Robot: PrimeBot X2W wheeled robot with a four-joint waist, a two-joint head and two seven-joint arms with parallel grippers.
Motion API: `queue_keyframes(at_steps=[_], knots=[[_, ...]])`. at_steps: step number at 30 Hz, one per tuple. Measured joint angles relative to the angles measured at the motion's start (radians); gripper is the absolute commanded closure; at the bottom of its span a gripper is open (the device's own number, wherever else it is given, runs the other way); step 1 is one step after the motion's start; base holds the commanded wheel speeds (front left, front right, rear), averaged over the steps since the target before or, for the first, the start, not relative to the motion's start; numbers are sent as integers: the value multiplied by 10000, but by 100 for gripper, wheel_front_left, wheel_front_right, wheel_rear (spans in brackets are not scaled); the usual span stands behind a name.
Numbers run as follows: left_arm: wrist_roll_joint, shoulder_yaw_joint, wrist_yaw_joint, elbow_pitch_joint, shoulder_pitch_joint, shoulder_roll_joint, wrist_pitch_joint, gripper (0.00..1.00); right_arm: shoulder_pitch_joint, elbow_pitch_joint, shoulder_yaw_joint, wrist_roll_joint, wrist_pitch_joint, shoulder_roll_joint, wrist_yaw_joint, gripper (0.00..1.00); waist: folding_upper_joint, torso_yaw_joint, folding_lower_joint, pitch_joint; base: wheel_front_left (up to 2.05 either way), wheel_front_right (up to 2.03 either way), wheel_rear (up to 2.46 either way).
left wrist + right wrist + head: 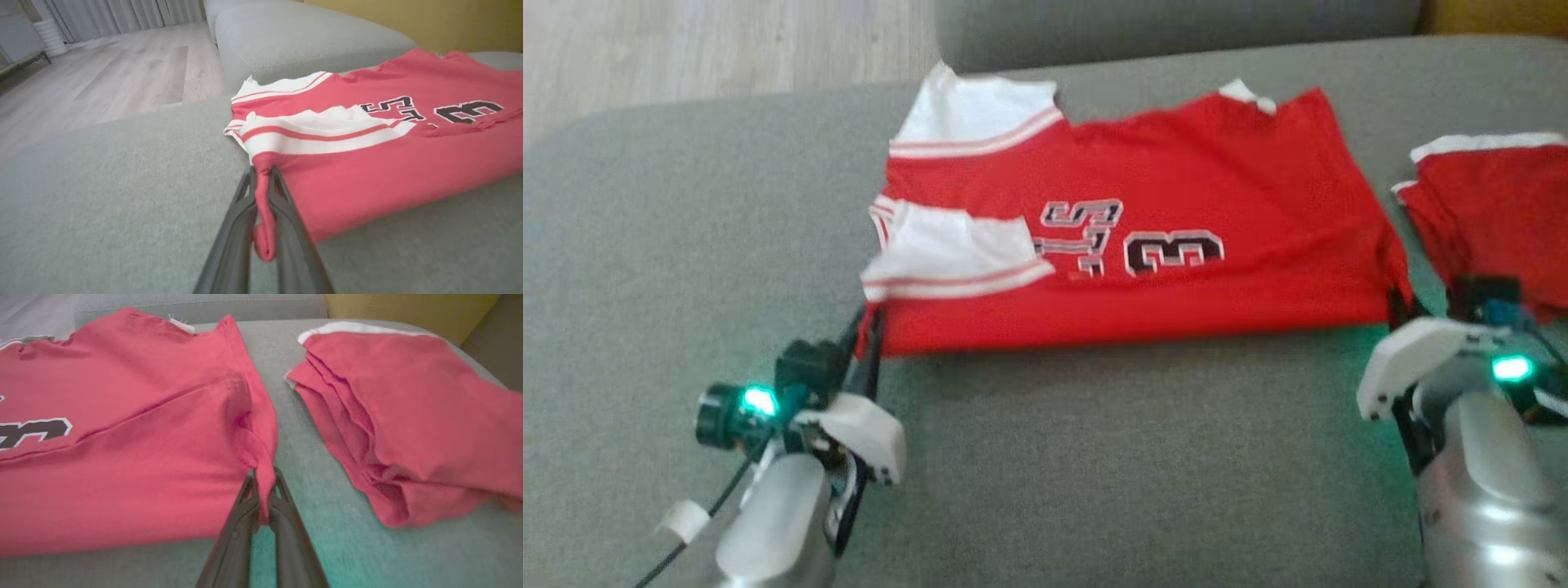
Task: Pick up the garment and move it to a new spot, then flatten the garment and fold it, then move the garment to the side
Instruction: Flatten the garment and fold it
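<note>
Your left end effector (261,175) is clamped on the near corner of the garment (367,175), with red hem bunched between the fingers (241,216) and a bit hanging out below the pinch. Your right end effector (263,475) is likewise closed on the other near corner, a twist of red fabric pinched at its tips. The garment is a red shirt lying mostly flat on the grey cushion (1094,457), spread between your two end effectors, its near edge running straight from one to the other. Just ahead of the left end effector, a white sleeve flap (956,253) with a red stripe is folded onto the red body. Past that comes the black number print (1172,253), then a second white sleeve (972,114) at the far edge. Right of your right end effector, near the garment but not touching it, is a folded red pile (408,416) with white trim on its far side. Farther out from the left end effector: another grey cushion (306,41), wood floor (122,81), curtains (122,16)
</note>
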Motion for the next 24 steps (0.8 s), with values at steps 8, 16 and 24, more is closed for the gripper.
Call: queue_keyframes(at_steps=[8,16,24], knots=[[-144,-382,-314,-771,1104,219,1108,100,1700,-1544,500,1273,746,4,0,100,0,-35,-1,-555,0,0,0],[-387,-408,-125,-1703,1693,347,1699,0,2801,-3080,1108,3156,596,4,0,0,0,-123,0,-538,0,0,0],[-504,50,694,-2351,1662,105,173,0,2807,-3695,1950,3927,-2153,-4,0,0,0,-217,2,-346,0,0,0]])
